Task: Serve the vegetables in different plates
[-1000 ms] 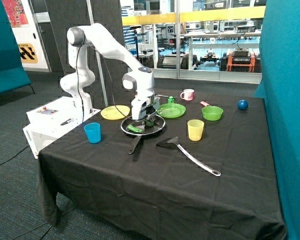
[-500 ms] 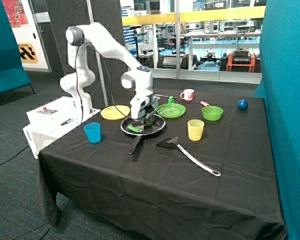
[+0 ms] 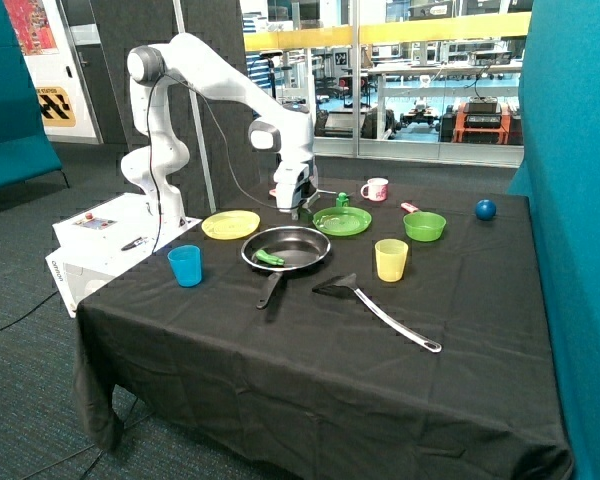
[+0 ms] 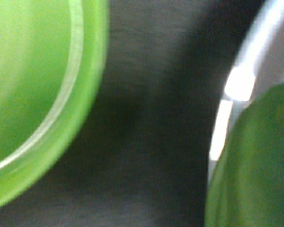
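Gripper [image 3: 294, 210] hangs raised between pan [image 3: 310, 262] and green plate [image 3: 342, 221], jaws closed on the dark pepper [image 4: 255, 165], evidently for transfer. Long vegetable [image 3: 269, 258] lies in the pan below; yellow plate [image 3: 230, 224] bare.

Landmark: round black frying pan [image 3: 290, 249] with metal rim.
Above pan: open air.
Toward the windows: flat bright green plate [image 3: 342, 221], raised gripper [image 3: 293, 208].
Beside pan: yellow plastic cup [image 3: 391, 259], black spatula [image 3: 375, 307].
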`<action>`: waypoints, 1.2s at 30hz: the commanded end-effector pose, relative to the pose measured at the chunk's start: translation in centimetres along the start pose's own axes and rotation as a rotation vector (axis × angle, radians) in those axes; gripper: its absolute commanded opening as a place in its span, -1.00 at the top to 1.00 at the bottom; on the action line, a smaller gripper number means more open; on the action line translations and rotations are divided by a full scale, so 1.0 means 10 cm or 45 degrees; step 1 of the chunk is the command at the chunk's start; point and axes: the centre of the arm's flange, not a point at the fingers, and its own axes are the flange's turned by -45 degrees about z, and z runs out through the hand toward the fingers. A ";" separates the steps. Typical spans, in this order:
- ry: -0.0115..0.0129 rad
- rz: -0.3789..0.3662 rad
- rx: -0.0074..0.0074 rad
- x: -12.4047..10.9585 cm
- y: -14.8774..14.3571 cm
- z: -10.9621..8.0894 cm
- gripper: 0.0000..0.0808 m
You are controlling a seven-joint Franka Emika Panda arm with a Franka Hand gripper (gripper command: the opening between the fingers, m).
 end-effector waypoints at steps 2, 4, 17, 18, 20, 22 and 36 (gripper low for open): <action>-0.0070 -0.174 -0.0009 0.14 -0.56 -0.13 1.00; -0.0070 -0.186 -0.0008 0.16 -0.64 -0.10 1.00; -0.0070 -0.271 -0.0006 0.45 -1.36 0.20 1.00; -0.0070 -0.263 -0.0006 0.48 -1.38 0.23 1.00; -0.0070 -0.251 -0.0007 0.53 -1.41 0.27 1.00; -0.0070 -0.237 -0.0007 0.58 -1.42 0.33 1.00; -0.0070 -0.156 -0.0009 0.66 -1.38 0.57 1.00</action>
